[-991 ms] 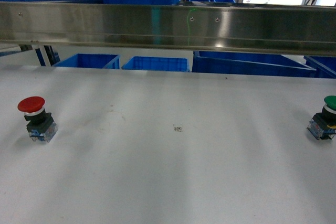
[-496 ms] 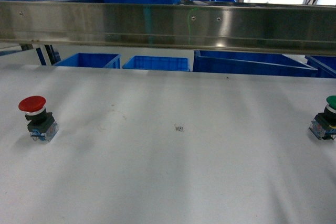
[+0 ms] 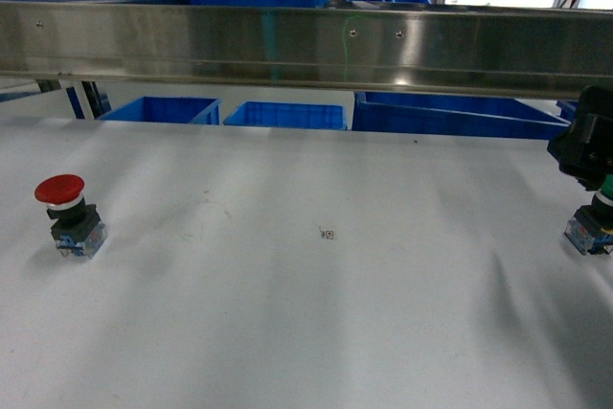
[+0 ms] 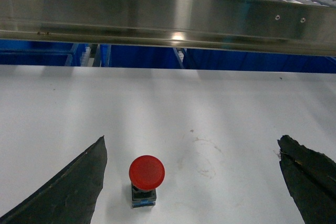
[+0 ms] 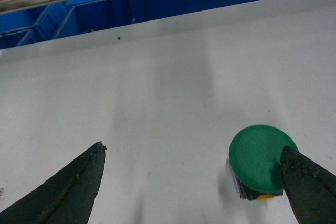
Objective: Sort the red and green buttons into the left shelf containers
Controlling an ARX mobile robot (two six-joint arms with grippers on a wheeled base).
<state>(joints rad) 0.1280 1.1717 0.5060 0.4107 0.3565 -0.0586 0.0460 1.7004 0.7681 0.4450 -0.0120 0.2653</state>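
Here the left gripper (image 4: 191, 182) is wide open and holds nothing. Its two dark fingers (image 4: 68, 190) stand far apart at the lower corners of the left wrist view. The red button (image 4: 146, 174) stands upright on the white tabletop (image 4: 210, 108) between them, nearer to the left finger and touching neither. In the head view this red button (image 3: 63, 210) is at the far left of the tabletop, and the left gripper itself does not appear there.

The right gripper (image 5: 191, 182) is also wide open and empty. The green button (image 5: 261, 161) stands between its fingers, just beside the right finger (image 5: 310, 187), whose tip overlaps the edge of the green cap in the right wrist view; I cannot tell if they touch. In the head view the right gripper (image 3: 586, 146) hangs directly above this button, so only the clear bluish base (image 3: 586, 235) is visible.

Beyond the grippers, past the far tabletop edge and under a steel rail (image 3: 306, 45), stand the blue bins (image 3: 283, 117).
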